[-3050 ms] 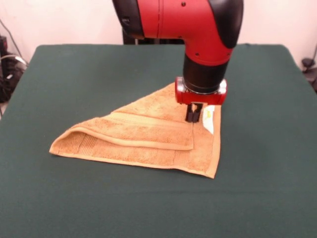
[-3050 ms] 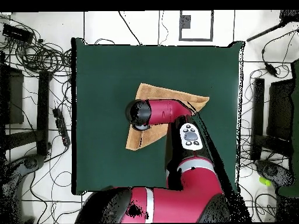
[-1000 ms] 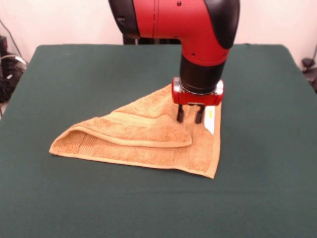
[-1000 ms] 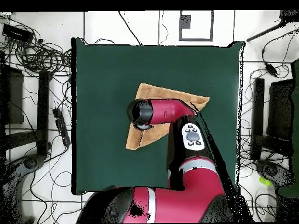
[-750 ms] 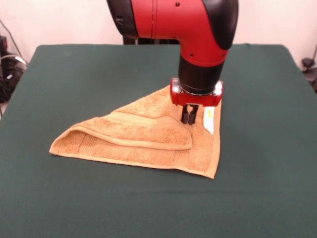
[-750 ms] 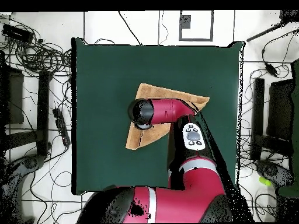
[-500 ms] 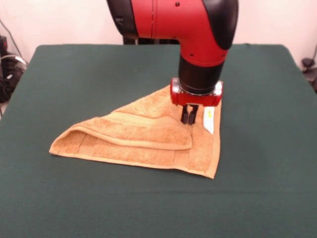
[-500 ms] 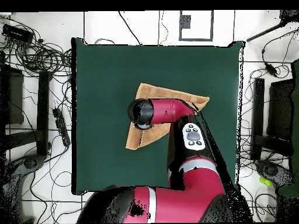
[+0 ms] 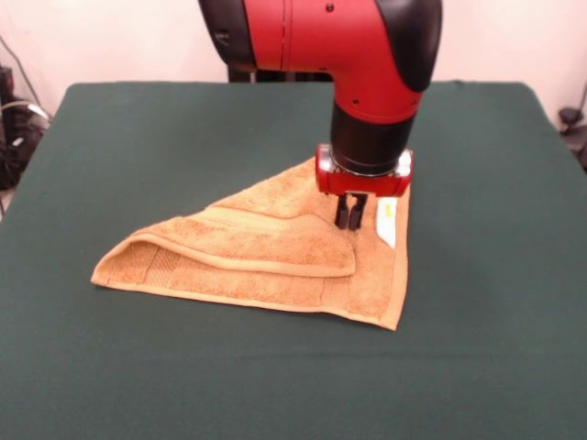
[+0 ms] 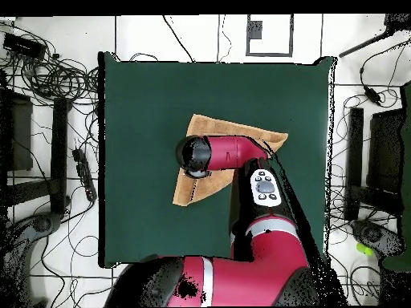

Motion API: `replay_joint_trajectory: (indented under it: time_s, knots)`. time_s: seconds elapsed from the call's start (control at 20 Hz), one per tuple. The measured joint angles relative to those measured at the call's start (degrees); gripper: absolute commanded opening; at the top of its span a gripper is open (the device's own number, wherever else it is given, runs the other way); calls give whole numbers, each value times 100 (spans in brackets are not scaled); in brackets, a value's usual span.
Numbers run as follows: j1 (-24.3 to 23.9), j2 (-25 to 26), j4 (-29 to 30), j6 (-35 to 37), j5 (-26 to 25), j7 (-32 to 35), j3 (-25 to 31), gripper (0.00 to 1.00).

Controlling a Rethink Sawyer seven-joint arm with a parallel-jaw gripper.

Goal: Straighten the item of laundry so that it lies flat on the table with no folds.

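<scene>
The orange-tan towel point(image 9: 257, 261) lies on the green table point(image 9: 165, 128), folded over itself into a rough triangle, with the upper flap's edge running along the front. Its white-and-yellow label point(image 9: 387, 220) shows at the right edge. My gripper point(image 9: 349, 220) points straight down at the flap's right end, just left of the label. Its fingers are pressed together with the tips in the top layer of cloth. In the overhead view the arm's wrist point(image 10: 195, 156) hides the gripper and covers the towel's point(image 10: 233, 128) middle.
The table point(image 10: 144, 104) extends well beyond the towel on all sides. Cables and stands lie on the floor around it, off the tabletop.
One second ago the fingers stood apart on the towel; they have since closed together at the flap's edge. The arm and the towel have hardly moved since.
</scene>
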Motion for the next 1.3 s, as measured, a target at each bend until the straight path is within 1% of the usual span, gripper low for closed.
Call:
replay_joint_trajectory:
  time_s: [0.6,1.3]
  knots:
    - [-9,-6,1,-2,1,0,-15,0]
    - [-139,-50,76,-60,-1,0,-18,0]
